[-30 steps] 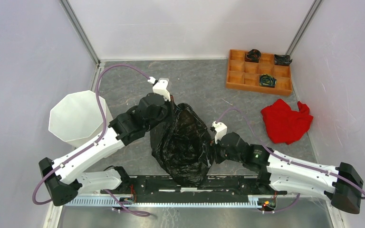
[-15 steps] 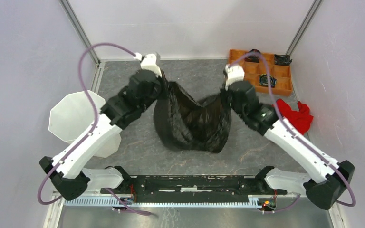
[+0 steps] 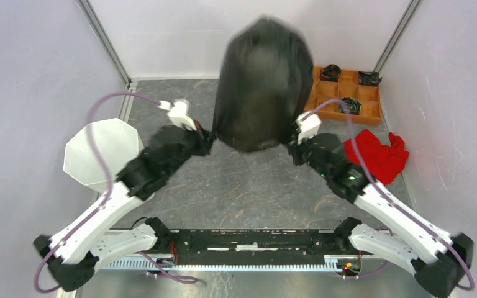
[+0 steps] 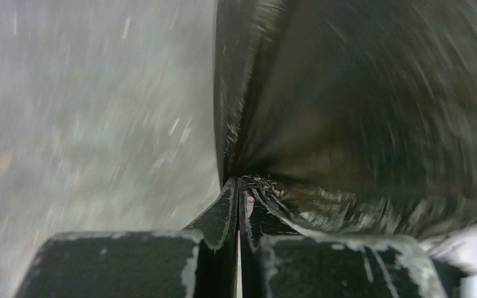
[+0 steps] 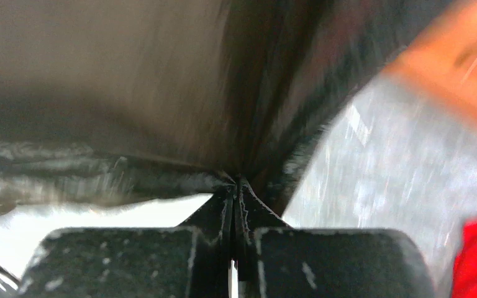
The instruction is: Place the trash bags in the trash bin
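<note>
The black trash bag [image 3: 263,81] is in the air over the far middle of the table, puffed up and motion-blurred. My left gripper [image 3: 210,140] is shut on the bag's lower left edge, and my right gripper [image 3: 292,141] is shut on its lower right edge. In the left wrist view the film [image 4: 360,112] fans out from the left gripper [image 4: 239,185], whose jaws are pressed together on it. The right wrist view shows the same pinch of film [image 5: 130,93] in the right gripper [image 5: 236,186]. The white trash bin [image 3: 101,153] stands at the left, beside the left arm, its mouth uncovered.
An orange compartmented tray [image 3: 308,92] with small dark items sits at the far right, partly behind the bag. A red cloth [image 3: 379,160] lies on the table right of the right arm. Grey walls enclose the table on three sides.
The right gripper shut on the bag's edge. Both arms lifted the bag off the table, spread it, and swung it up, so it now balloons high toward the back wall.
</note>
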Robot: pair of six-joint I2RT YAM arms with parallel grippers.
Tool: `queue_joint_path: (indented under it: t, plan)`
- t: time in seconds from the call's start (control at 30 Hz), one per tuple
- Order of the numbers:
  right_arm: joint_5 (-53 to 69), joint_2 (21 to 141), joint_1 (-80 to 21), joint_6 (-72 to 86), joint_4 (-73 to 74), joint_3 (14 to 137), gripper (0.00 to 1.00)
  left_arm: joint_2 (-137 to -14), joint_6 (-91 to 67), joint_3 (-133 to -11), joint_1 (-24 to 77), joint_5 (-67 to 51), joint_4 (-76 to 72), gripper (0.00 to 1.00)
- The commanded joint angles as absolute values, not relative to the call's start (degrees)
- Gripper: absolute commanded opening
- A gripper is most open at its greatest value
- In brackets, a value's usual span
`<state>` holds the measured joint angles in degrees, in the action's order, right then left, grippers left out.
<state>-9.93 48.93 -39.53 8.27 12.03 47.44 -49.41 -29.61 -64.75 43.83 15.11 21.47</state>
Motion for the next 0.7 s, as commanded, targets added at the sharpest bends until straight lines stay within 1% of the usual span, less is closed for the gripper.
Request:
queue_joint_path:
  t: [0.0,0.1,0.17,0.27,0.33,0.5,0.67]
  plan:
    - [-7.9,50.8,-39.5,9.1,16.6,44.4,0.0,-50.7,-35.4,-54.3,43.9,18.1,32.4,0.02]
    - [-10.0,50.7,-39.4,4.9,18.4,52.7,0.0,-48.5,-34.1,-56.5,43.9,18.5,30.8,0.02]
    - [-11.6,52.7,-39.5,2.6,21.5,60.1,0.01,-48.5,-32.3,-60.9,43.9,19.5,30.8,0.02]
    - [-12.3,54.3,-39.4,1.0,24.8,65.7,0.01,-48.9,-31.2,-65.6,43.9,21.0,33.3,0.02]
    - [-11.9,53.4,-39.4,1.1,24.6,64.5,0.01,-47.9,-31.3,-65.7,43.8,21.3,34.0,0.02]
    - [-11.2,50.2,-39.4,3.2,23.3,55.7,0.0,-46.1,-33.2,-62.1,43.9,21.4,36.7,0.02]
    - [-9.3,51.3,-39.2,4.2,23.1,50.4,0.0,-49.8,-35.8,-60.9,43.9,19.3,39.0,0.02]
